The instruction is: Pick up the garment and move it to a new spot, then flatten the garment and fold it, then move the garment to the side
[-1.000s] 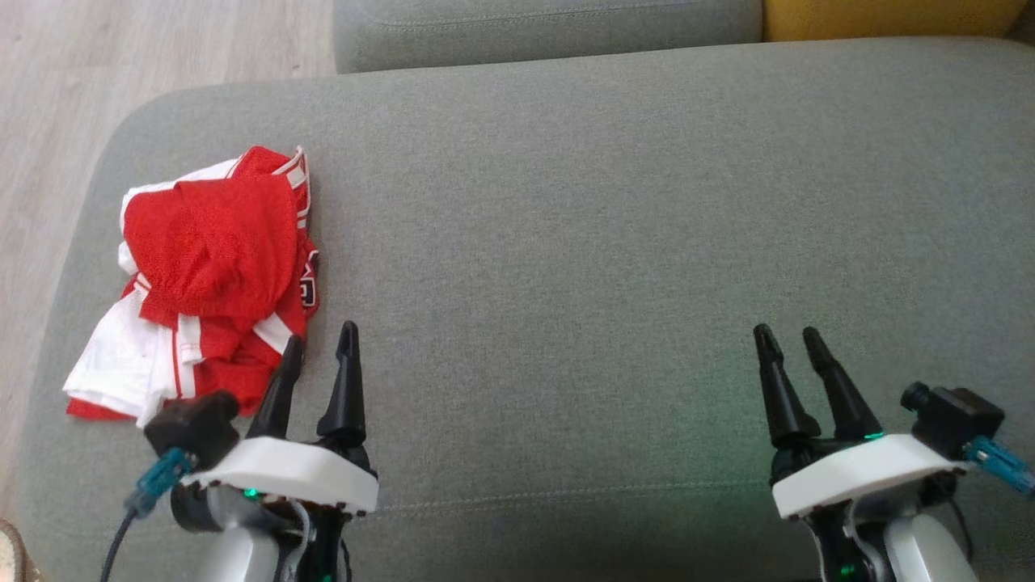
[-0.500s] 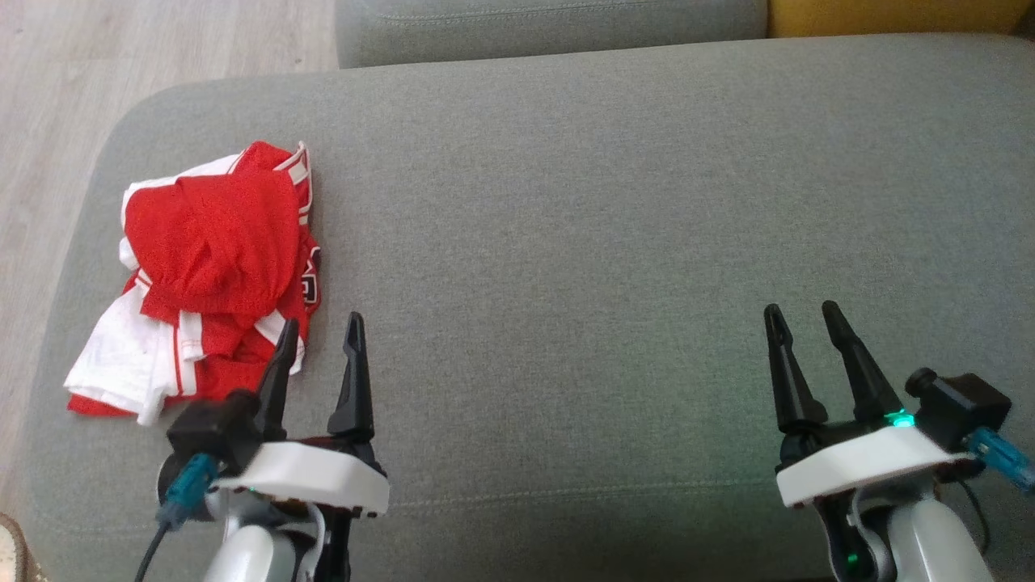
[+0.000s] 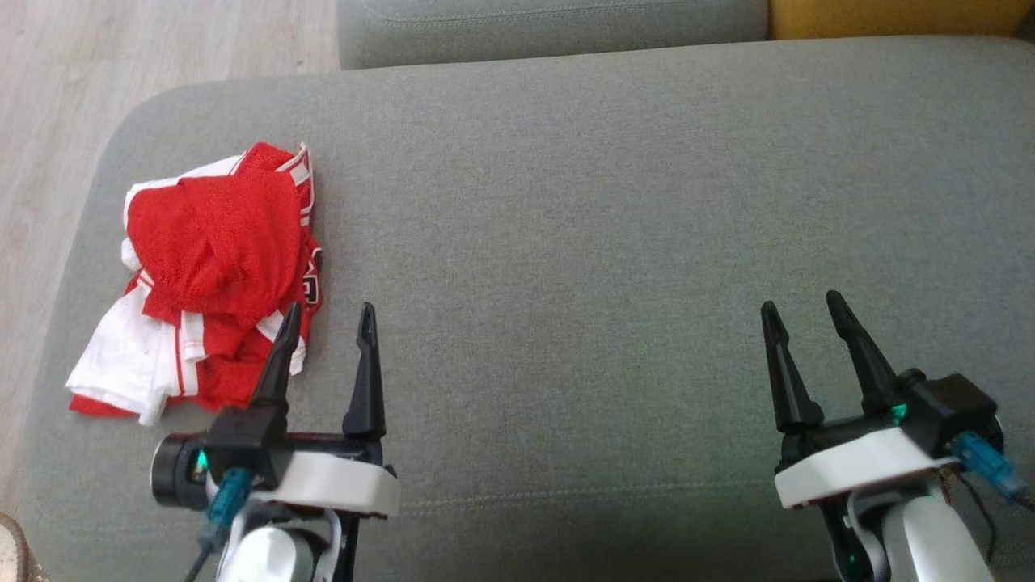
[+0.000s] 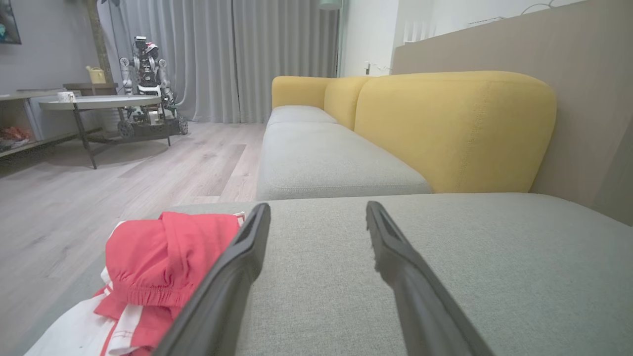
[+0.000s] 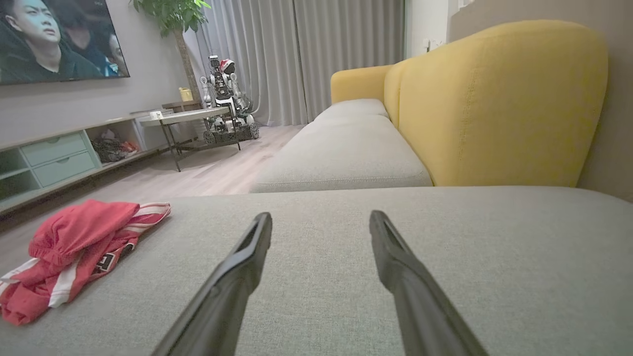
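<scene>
Since 1 second ago, both grippers have edged forward. I hold the left gripper [image 3: 330, 311], jaws spread, just beside the crumpled red-and-white mesh garment [image 3: 212, 250] at the left end of the grey fabric sofa cushion [image 3: 566, 202], staged for pickup. The right gripper [image 3: 800, 301], jaws also spread, waits well apart.

Crumpled red mesh garment [image 3: 214, 267] there, with white panels, white stripes along the edges and a dark lettered patch on one fold. Beneath it is a plain grey-green woven sofa cushion [image 3: 606, 242]. Mustard-yellow upholstered backrest [image 4: 455, 128] behind. Pale wood-grain plank floor [image 3: 81, 73]. Left gripper [image 3: 330, 311] and right gripper [image 3: 800, 301]: black fingers [image 3: 275, 372], white shells [image 3: 849, 473], teal cable plugs [image 3: 990, 469].
</scene>
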Controlling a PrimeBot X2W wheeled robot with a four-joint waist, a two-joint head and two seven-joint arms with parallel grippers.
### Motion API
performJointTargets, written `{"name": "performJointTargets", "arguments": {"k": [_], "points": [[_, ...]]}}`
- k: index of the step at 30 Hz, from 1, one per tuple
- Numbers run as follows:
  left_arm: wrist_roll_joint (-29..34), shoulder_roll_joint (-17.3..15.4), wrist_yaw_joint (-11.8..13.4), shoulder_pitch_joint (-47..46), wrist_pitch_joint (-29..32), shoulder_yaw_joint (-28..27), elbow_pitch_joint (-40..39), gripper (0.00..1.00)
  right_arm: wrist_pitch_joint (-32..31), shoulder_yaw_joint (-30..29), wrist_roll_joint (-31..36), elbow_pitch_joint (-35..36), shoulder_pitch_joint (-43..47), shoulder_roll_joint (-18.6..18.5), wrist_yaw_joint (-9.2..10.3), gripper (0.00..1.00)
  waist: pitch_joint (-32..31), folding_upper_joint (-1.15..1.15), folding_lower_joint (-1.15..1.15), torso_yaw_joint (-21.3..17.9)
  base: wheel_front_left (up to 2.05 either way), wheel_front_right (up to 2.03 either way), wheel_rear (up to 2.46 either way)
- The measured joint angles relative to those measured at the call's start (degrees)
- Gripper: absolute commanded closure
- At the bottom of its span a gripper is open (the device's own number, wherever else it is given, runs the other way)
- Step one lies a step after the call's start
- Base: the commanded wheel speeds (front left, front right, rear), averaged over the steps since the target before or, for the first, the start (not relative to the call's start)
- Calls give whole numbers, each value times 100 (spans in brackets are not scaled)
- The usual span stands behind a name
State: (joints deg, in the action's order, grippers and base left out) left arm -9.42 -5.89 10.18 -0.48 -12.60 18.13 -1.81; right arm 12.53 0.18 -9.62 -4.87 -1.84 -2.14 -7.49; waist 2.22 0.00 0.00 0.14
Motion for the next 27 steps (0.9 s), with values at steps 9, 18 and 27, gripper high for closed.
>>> {"name": "performJointTargets", "arguments": {"k": [9,18,27], "points": [[602,-14,48,1,-151,160,-101,0,146,30,635,74,2,-1,0,0,-23,0,0,32,0,0,0],[793,-10,46,2,-207,164,-159,0,193,63,855,88,2,-3,0,0,-57,0,0,53,0,0,0],[793,46,-2,6,-207,143,-145,0,193,60,857,91,9,-3,0,0,-73,0,0,115,0,0,0]]}}
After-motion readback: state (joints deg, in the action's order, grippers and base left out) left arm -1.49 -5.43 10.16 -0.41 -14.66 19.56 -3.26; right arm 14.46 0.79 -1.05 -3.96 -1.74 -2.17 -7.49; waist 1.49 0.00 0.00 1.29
